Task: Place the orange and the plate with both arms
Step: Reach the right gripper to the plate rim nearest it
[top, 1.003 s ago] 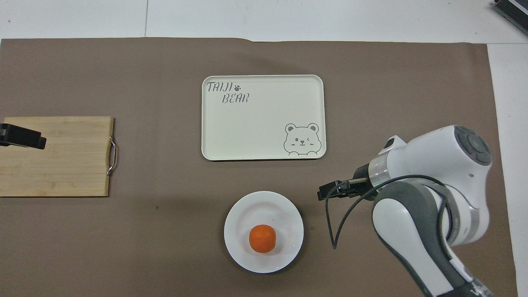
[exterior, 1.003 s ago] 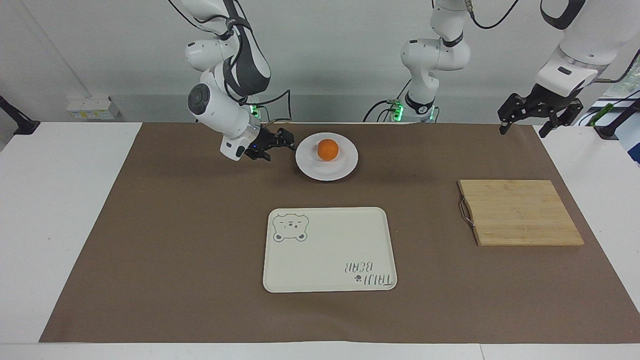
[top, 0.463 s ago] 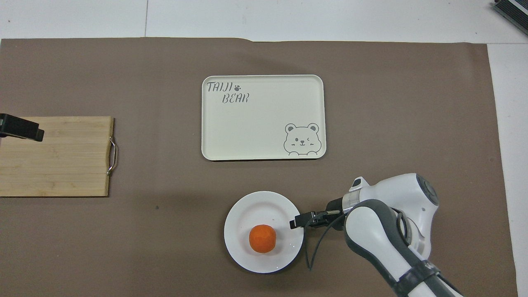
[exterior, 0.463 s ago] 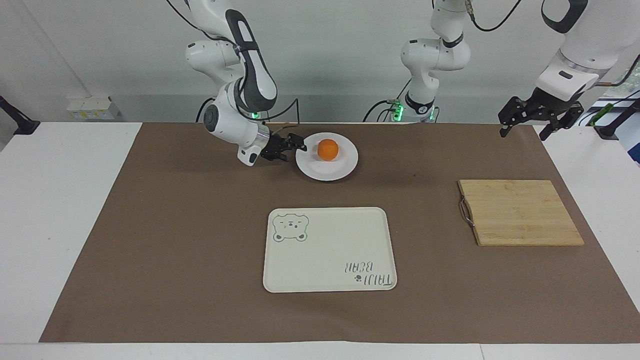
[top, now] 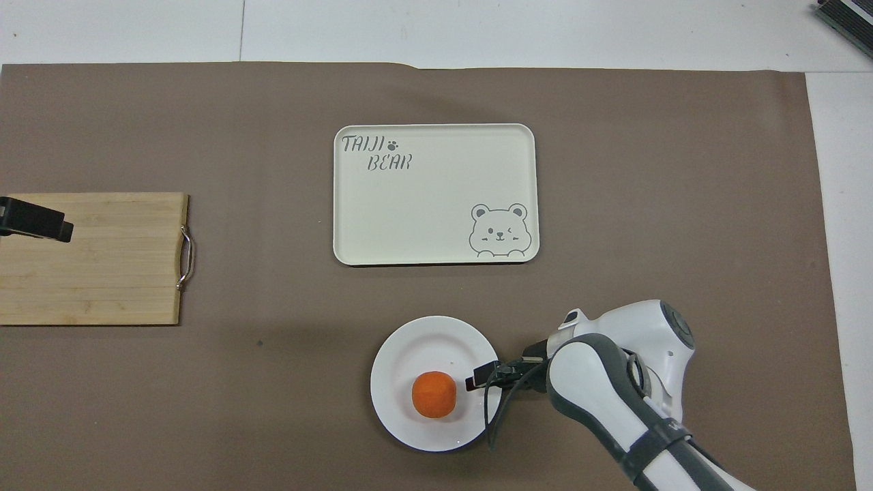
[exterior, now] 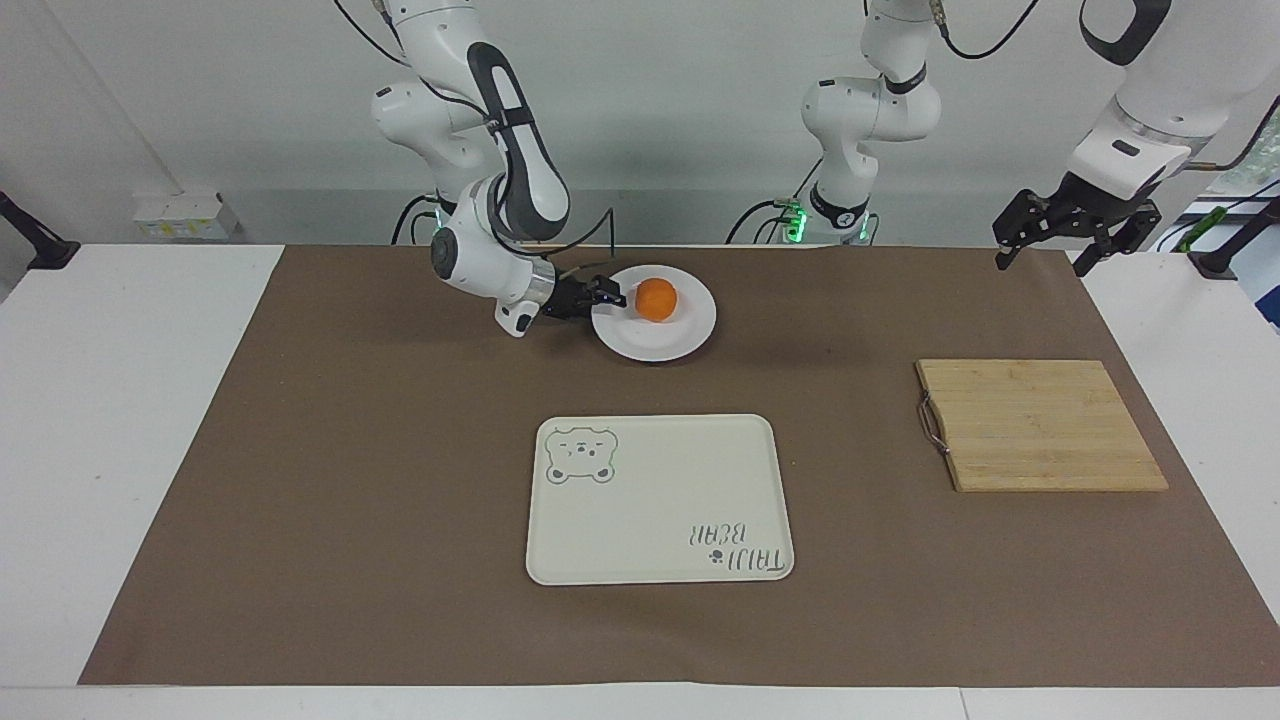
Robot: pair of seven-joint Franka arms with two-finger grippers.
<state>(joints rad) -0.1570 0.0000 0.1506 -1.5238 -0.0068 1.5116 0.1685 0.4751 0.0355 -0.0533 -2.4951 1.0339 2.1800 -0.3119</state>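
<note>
At the robots' end of the brown table mat (exterior: pixel 350 480), a mandarin-sized orange (exterior: pixel 656 299) sits on a glossy white plate (exterior: pixel 690 335), slightly off the dish's centre. The right gripper (exterior: pixel 612 297) lies low at the plate's rim on the side toward the right arm's end of the table, its black fingertips reaching over the edge and stopping just short of the fruit; whether its fingers have closed on the rim cannot be told from either view. In the overhead view the same gripper (top: pixel 477 379) overlaps the plate (top: pixel 423 341) beside the orange (top: pixel 434 394), with the arm's white and grey elbow trailing toward the bottom corner.

The left gripper (exterior: pixel 1043 245) hangs in the air over the mat's edge at the left arm's end of the table, jaws spread wide and holding nothing; the arm waits there.

Farther from the robots, a bamboo cutting board (exterior: pixel 1040 425) with a metal handle lies flat toward the left arm's end.

Farthest out, at the middle of the mat, a cream rectangular tray (exterior: pixel 660 500) printed with a bear face and the words "TAIJI BEAR" lies flat, well apart from the plate.
</note>
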